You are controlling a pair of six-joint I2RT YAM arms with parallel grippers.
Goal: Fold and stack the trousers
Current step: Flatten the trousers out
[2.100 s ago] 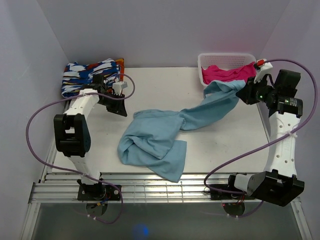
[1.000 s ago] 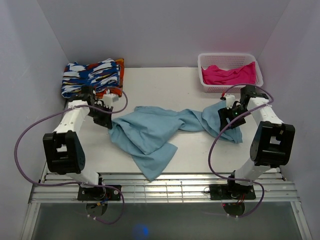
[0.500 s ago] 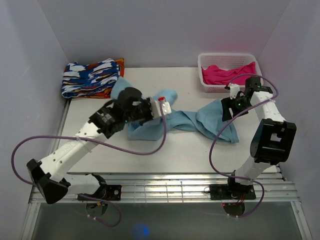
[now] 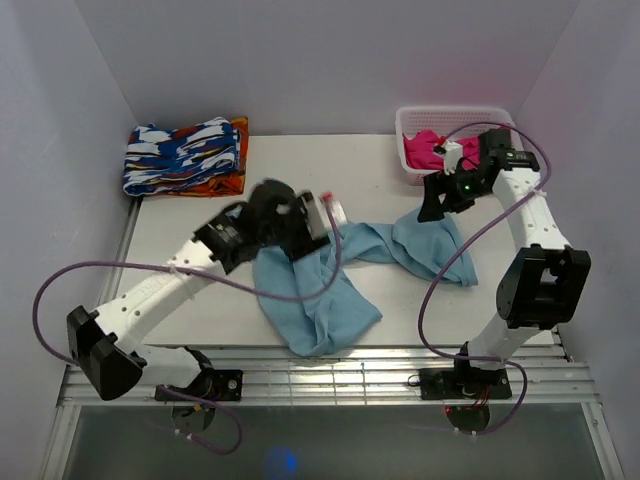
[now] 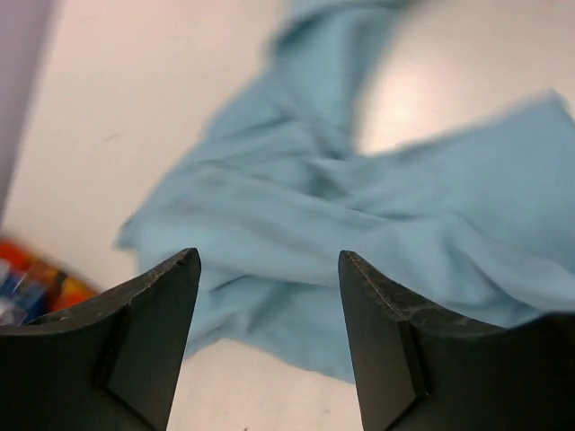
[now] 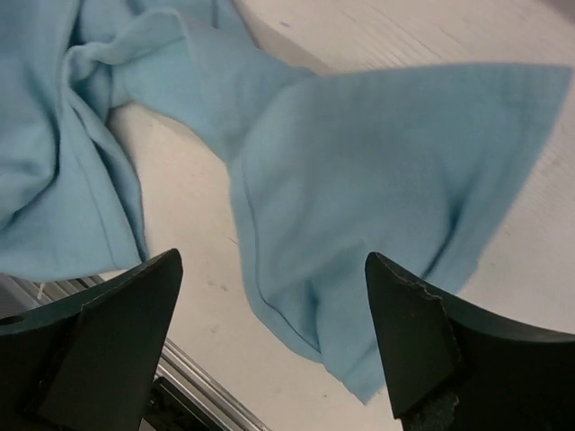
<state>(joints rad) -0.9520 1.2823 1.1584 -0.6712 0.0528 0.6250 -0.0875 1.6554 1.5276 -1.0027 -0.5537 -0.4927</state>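
Rumpled trousers (image 4: 322, 300) across the table (image 4: 300, 165), basket (image 4: 405, 140) at back right

trousers (image 5: 359, 224): blurred, cropped in left wrist view | overhead: part hidden under left arm (image 4: 170, 280)

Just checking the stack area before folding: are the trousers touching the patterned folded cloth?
Apart. The left wrist view shows a strip of bare table between the edge of the trousers and the patterned folded cloth.
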